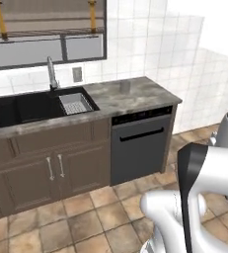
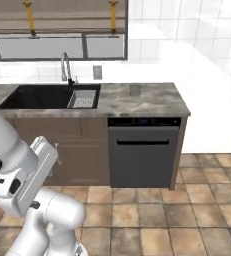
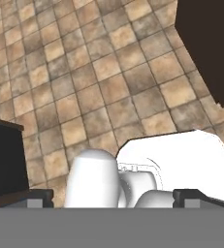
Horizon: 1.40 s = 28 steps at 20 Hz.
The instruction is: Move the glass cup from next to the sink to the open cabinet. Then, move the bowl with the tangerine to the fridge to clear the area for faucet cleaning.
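The glass cup (image 1: 125, 86) (image 2: 135, 90) stands upright on the marbled grey counter (image 1: 140, 96), to the right of the black sink (image 1: 26, 106) (image 2: 42, 97). My arm is folded low in front of the base, well short of the counter. In the hand view my gripper (image 3: 113, 196) points down at the tiled floor. Its two dark fingertips (image 3: 40, 196) stand far apart with nothing between them, so it is open. The bowl, the tangerine, the fridge and the open cabinet are out of view.
A faucet (image 1: 51, 74) (image 2: 65, 67) rises behind the sink, and a pale rack (image 1: 76, 103) lies in the basin's right end. A dark dishwasher (image 1: 140, 146) (image 2: 143, 152) sits under the counter beside brown cabinet doors (image 1: 51, 168). Brown floor tiles (image 2: 187, 210) stretch between base and counter.
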Motion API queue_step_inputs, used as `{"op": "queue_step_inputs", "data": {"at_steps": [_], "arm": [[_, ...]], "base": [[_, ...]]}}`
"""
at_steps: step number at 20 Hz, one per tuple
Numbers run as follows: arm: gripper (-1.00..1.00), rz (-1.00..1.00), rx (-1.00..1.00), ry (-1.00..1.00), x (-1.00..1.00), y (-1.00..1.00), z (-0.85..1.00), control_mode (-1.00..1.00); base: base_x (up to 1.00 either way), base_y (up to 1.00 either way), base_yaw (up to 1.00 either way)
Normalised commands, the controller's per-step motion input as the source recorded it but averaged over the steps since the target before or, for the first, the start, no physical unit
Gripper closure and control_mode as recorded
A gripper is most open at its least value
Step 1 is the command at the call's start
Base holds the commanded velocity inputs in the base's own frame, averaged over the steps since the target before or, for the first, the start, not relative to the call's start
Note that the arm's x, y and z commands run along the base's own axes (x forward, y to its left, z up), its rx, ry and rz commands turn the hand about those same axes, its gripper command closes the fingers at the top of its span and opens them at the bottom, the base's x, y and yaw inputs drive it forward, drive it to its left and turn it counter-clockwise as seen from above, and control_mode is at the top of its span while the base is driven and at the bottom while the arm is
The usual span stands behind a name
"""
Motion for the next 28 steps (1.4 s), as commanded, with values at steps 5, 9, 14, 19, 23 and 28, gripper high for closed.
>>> {"op": "queue_step_inputs", "data": {"at_steps": [5, 9, 14, 19, 23, 28], "arm": [[-1.0, 0.0, 0.0, 0.0, 0.0, 0.0, 0.0, 1.0], [-1.0, 0.0, 0.0, 0.0, 0.0, 0.0, 0.0, 1.0], [-1.0, 0.0, 0.0, 0.0, 0.0, 0.0, 0.0, 1.0], [-1.0, 0.0, 0.0, 0.0, 0.0, 0.0, 0.0, 1.0], [-1.0, 0.0, 0.0, 0.0, 0.0, 0.0, 0.0, 1.0], [-1.0, 0.09, 0.08, 0.01, 1.0, -0.51, 0.01, -1.0]], "base": [[1.0, -0.74, -0.17], [1.0, -0.22, 0.0], [1.0, -0.16, 0.0], [1.0, -0.02, 0.0], [1.0, -0.31, 0.01], [0.0, 0.0, 0.0]]}}
